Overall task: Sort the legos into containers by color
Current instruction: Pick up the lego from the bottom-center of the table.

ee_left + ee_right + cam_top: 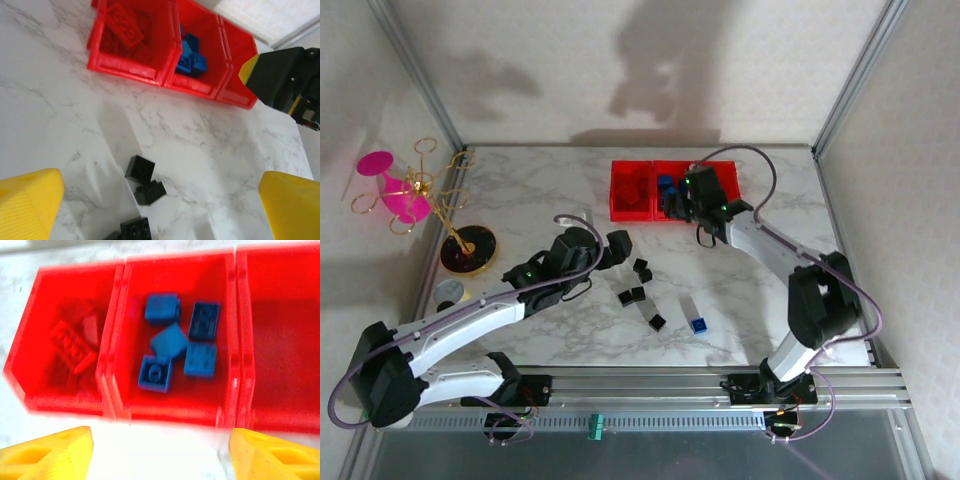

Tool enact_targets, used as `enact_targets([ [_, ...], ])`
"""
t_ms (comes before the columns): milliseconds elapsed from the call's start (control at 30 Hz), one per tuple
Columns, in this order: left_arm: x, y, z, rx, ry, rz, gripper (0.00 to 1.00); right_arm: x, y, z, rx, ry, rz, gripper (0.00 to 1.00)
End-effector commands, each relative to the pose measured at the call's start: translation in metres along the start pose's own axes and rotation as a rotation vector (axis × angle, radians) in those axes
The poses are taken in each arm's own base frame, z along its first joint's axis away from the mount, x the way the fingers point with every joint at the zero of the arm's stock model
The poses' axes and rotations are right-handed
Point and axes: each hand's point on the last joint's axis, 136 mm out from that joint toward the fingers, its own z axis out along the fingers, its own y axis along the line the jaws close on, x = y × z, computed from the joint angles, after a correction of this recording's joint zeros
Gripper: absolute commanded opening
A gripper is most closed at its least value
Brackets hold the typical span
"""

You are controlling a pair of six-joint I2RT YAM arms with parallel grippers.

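Inspection. Found right tool (160,454) wide open, empty, above blue bin (175,412); left tool (161,202) likewise over black bricks (140,169) on counter (60,125), presumably bound for vacant third bin (280,340).

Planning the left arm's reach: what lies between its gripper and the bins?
Left wrist view: black bricks just ahead, then bare marble to the bins.

We see bright, soft light, faint shadows on the back wall (650,70), and a blurred right wrist view with the table (165,450) glared white.
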Motion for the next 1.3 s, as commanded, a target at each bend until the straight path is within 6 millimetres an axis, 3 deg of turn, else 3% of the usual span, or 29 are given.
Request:
enact_targets([
  [0,0.02,-0.005,-0.005,0.034,0.056,0.024,1.0,0.051,-0.002,-0.021,-0.024,0.139,0.006,0.73],
  [267,0.057,-0.002,-0.014,0.062,0.098,0.049,0.99,0.15,-0.021,-0.069,0.027,0.33,0.012,0.74],
  [367,0.065,-0.004,-0.015,0.078,0.106,0.055,1.0,0.176,-0.024,-0.082,0.04,0.372,0.035,0.73],
  [567,0.08,-0.005,-0.014,0.069,0.124,0.09,0.99,0.225,-0.018,-0.091,0.038,0.469,0.033,0.72],
  [700,0.083,-0.003,-0.012,0.054,0.12,0.088,1.0,0.25,-0.025,-0.09,0.088,0.504,0.047,0.7],
  [967,0.086,0.0,-0.009,0.042,0.12,0.084,1.0,0.271,-0.026,-0.08,0.123,0.535,0.019,0.57],
  [1267,0.084,0.003,-0.009,0.029,0.11,0.079,1.0,0.274,-0.026,-0.074,0.158,0.534,-0.012,0.4],
])
